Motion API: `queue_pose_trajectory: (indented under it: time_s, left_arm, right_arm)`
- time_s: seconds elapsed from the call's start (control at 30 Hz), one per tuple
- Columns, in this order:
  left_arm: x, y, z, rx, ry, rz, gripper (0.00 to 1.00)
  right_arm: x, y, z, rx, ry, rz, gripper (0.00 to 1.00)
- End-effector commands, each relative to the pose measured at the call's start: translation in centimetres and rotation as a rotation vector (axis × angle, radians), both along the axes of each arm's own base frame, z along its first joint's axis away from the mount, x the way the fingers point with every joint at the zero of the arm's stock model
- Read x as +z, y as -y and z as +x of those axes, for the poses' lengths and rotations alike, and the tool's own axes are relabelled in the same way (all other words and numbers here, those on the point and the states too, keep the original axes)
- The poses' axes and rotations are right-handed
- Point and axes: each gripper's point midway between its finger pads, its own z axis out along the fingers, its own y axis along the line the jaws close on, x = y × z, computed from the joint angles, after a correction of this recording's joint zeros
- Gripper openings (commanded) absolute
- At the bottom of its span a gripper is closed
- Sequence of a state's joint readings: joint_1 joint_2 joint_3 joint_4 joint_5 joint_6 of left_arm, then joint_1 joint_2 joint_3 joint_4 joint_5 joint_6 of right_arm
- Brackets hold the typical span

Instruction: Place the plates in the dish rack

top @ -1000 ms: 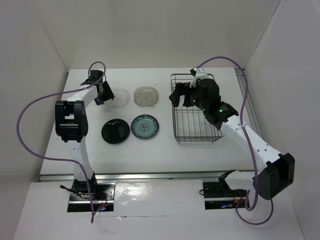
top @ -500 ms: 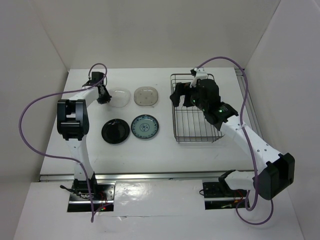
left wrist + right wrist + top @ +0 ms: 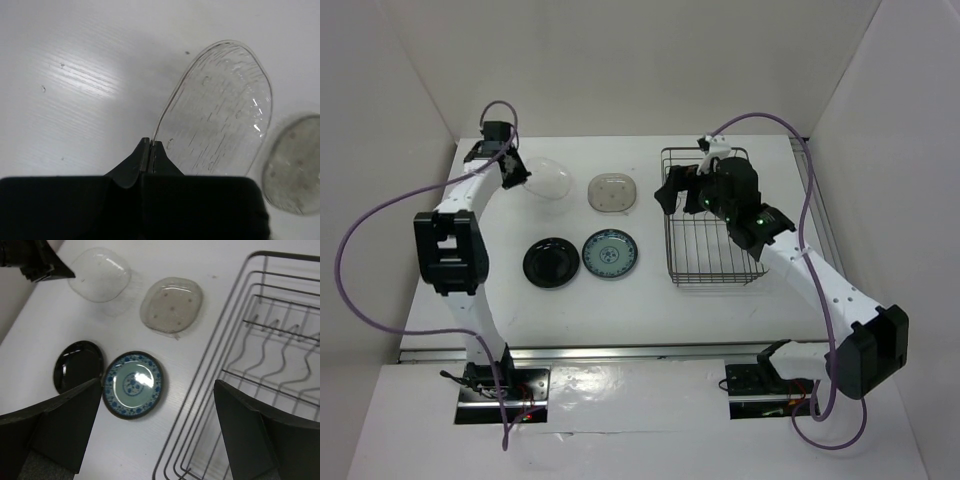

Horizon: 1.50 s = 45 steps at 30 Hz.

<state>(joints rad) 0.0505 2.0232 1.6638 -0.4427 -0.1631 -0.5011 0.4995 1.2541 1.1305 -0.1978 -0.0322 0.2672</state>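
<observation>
The dish rack [image 3: 705, 250] holds nothing yet. Left end effector [image 3: 151, 145] pinches the clear glass plate [image 3: 220, 115] by its rim, far left. Three plates lie on the bench [image 3: 620, 310]. Right end effector [image 3: 155, 435] gapes beside the rack.

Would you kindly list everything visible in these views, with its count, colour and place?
clear glass plate: one, transparent, far left of the table, rim pinched by the left tool
beige plate: one, speckled beige, far middle, lying flat
black plate: one, glossy black, near left, lying flat
blue-and-white plate: one, blue pattern, just right of the black plate
dish rack: one, dark wire, right side, no plates inside
table: one, white, under everything
cables: two, purple, one per arm
left tool: one, black, shut
right tool: one, black, open, over the dish rack's left edge
</observation>
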Motion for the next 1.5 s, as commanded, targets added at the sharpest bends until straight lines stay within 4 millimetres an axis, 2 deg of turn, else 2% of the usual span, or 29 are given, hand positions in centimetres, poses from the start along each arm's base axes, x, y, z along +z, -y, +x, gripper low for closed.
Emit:
queue_pose_trajectory:
  time_s: [0.0, 0.03, 0.07, 0.1, 0.13, 0.2, 0.23, 0.27, 0.3, 0.33, 0.37, 0.4, 0.43, 0.5, 0.6, 0.63, 0.67, 0.77, 0.87, 0.93, 1.07, 1.13, 1.17, 1.2, 1.3, 1.33, 1.4, 1.43, 1.47]
  left_arm:
    - [12.1, 1.2, -1.0, -0.113, 0.246, -0.006, 0.0]
    - [13.8, 1.7, -1.5, -0.132, 0.282, -0.018, 0.0]
    - [14.9, 3.0, -2.1, -0.185, 0.307, -0.062, 0.0]
    - [16.8, 3.6, -3.4, -0.221, 0.344, -0.073, 0.0]
    - [17.6, 4.4, -4.1, -0.267, 0.362, -0.086, 0.0]
    - [19.2, 7.0, -5.4, -0.385, 0.413, -0.143, 0.0]
    - [20.0, 7.6, -6.5, -0.432, 0.439, -0.143, 0.0]
    - [20.6, 9.7, -7.3, -0.531, 0.459, -0.19, 0.0]
    - [20.7, 10.1, -7.5, -0.552, 0.461, -0.206, 0.0]
    - [20.8, 10.9, -7.7, -0.59, 0.463, -0.214, 0.0]
    - [21.4, 12.3, -8.2, -0.652, 0.476, -0.237, 0.0]
    - [21.2, 12.9, -8.5, -0.668, 0.464, -0.25, 0.0]
    - [21.2, 13.9, -8.7, -0.69, 0.462, -0.256, 0.0]
    - [21.2, 15.4, -9.1, -0.721, 0.457, -0.259, 0.0]
    - [21.2, 16.2, -9.3, -0.739, 0.455, -0.264, 0.0]
    - [20.4, 16.8, -9.4, -0.75, 0.435, -0.272, 0.0]
    - [20.6, 17.7, -9.7, -0.783, 0.443, -0.289, 0.0]
    - [20.4, 19.0, -10.1, -0.809, 0.439, -0.328, 0.0]
    - [20.6, 19.9, -10.4, -0.84, 0.451, -0.358, 0.0]
    - [20.4, 20.2, -10.3, -0.847, 0.446, -0.377, 0.0]
    - [20.4, 20.4, -10.3, -0.85, 0.453, -0.389, 0.0]
    - [20.4, 20.6, -10.4, -0.859, 0.453, -0.397, 0.0]
    - [20.7, 20.6, -10.3, -0.856, 0.462, -0.4, 0.0]
    - [20.7, 20.6, -10.3, -0.856, 0.462, -0.401, 0.0]
    - [20.7, 20.6, -10.3, -0.856, 0.462, -0.401, 0.0]
    - [20.6, 20.7, -9.9, -0.85, 0.465, -0.409, 0.0]
    - [20.2, 20.7, -10.0, -0.842, 0.453, -0.42, 0.0]
    - [20.3, 20.5, -9.7, -0.832, 0.462, -0.408, 0.0]
    - [20.0, 20.4, -9.7, -0.812, 0.447, -0.41, 0.15]
  right_arm:
    - [3.4, -3.3, -0.4, 0.189, 0.123, 0.094, 1.0]
    - [3.3, -4.1, -0.7, 0.243, 0.136, 0.101, 1.0]
    - [3.6, -5.3, -1.6, 0.331, 0.15, 0.119, 1.0]
    - [5.1, -5.9, -1.7, 0.369, 0.209, 0.147, 1.0]
    - [5.4, -6.3, -1.6, 0.389, 0.227, 0.157, 1.0]
    - [6.1, -6.9, -1.0, 0.401, 0.265, 0.184, 1.0]
    - [6.8, -7.3, -0.3, 0.401, 0.28, 0.189, 1.0]
    - [7.1, -7.5, 0.2, 0.401, 0.283, 0.19, 1.0]
    - [7.2, -7.5, 0.9, 0.392, 0.285, 0.189, 1.0]
    - [6.4, -8.0, 2.0, 0.392, 0.269, 0.184, 1.0]
    - [7.1, -8.6, 2.1, 0.419, 0.28, 0.192, 1.0]
    - [7.0, -8.6, 2.7, 0.422, 0.277, 0.191, 1.0]
    - [6.1, -9.1, 3.4, 0.431, 0.255, 0.187, 0.98]
    - [6.7, -9.5, 3.8, 0.445, 0.279, 0.195, 0.98]
    - [6.6, -9.1, 4.3, 0.416, 0.286, 0.211, 0.98]
    - [6.8, -8.8, 4.6, 0.405, 0.288, 0.223, 0.98]
    - [6.7, -8.4, 5.2, 0.39, 0.283, 0.23, 0.96]
    - [5.1, -7.8, 6.9, 0.349, 0.245, 0.244, 0.91]
    - [3.4, -7.3, 8.3, 0.332, 0.2, 0.257, 0.78]
    - [3.0, -8.0, 8.2, 0.364, 0.172, 0.283, 0.68]
    - [3.3, -8.2, 8.0, 0.401, 0.172, 0.311, 0.65]
    - [3.3, -8.3, 7.8, 0.408, 0.164, 0.319, 0.53]
    - [3.3, -8.3, 7.8, 0.408, 0.164, 0.319, 0.33]
    - [3.3, -8.3, 7.8, 0.408, 0.164, 0.319, 0.25]
    - [3.5, -8.5, 7.4, 0.423, 0.141, 0.347, 0.24]
    - [3.7, -8.7, 7.0, 0.445, 0.137, 0.359, 0.21]
    - [4.4, -9.1, 6.5, 0.454, 0.14, 0.377, 0.0]
    - [4.1, -9.1, 6.5, 0.452, 0.129, 0.375, 0.0]
    - [4.1, -9.0, 6.5, 0.418, 0.119, 0.363, 0.0]
